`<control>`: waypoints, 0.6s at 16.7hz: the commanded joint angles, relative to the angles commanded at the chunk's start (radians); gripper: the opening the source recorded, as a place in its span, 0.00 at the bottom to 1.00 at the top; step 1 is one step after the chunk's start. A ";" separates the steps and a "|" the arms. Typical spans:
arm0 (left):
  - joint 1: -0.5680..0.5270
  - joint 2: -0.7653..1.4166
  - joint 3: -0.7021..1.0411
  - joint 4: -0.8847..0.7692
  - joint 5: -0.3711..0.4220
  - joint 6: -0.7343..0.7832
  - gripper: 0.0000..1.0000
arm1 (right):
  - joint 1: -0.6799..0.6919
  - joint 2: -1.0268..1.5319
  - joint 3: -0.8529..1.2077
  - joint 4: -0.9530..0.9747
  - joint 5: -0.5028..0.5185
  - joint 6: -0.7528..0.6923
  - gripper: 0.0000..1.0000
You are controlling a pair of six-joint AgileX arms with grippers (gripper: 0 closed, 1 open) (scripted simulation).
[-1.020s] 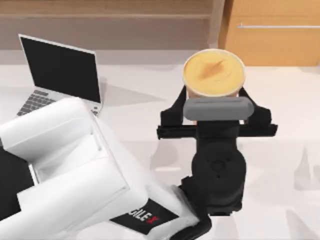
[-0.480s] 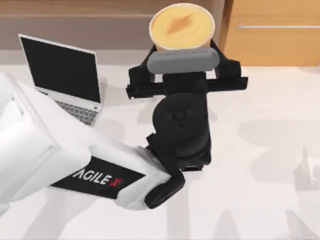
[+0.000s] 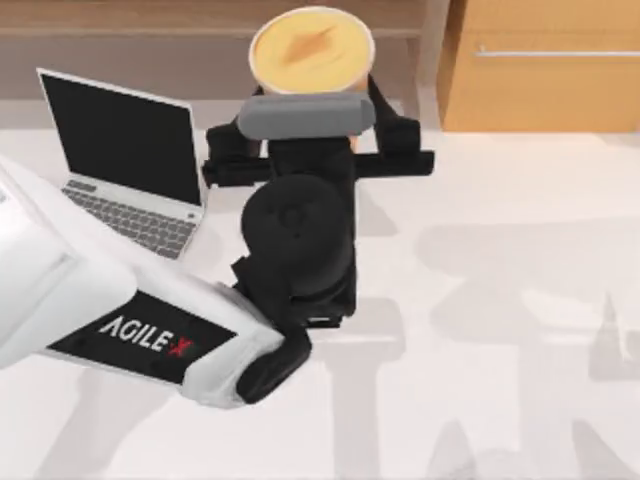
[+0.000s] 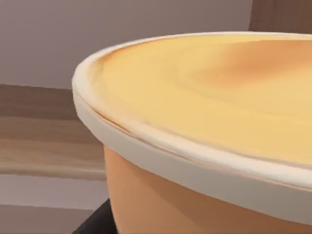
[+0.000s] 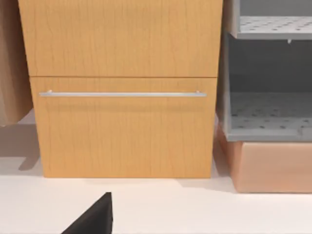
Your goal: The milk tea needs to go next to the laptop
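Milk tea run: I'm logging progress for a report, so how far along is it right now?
Done: the left gripper is shut on the milk tea, and the cup looks lifted off the table. In hand: the cup hangs to the right of the open laptop, near its screen edge. Left: lower it beside the laptop, open the fingers and withdraw.

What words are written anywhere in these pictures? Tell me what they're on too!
"AGILE X", white letters with a red X, on the black band of the white left arm.
The small silver-grey laptop with the black screen: keyboard markings too small to read.
The orange-tan milk tea cup with the yellow-orange sealed top, held in the left end effector: no writing.
The wooden drawer cabinet: no writing.
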 joint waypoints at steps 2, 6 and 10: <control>0.026 0.006 -0.034 0.017 0.027 -0.006 0.00 | 0.000 0.000 0.000 0.000 0.000 0.000 1.00; 0.096 0.061 -0.153 0.087 0.085 -0.025 0.00 | 0.000 0.000 0.000 0.000 0.000 0.000 1.00; 0.127 0.078 -0.192 0.112 0.113 -0.035 0.00 | 0.000 0.000 0.000 0.000 0.000 0.000 1.00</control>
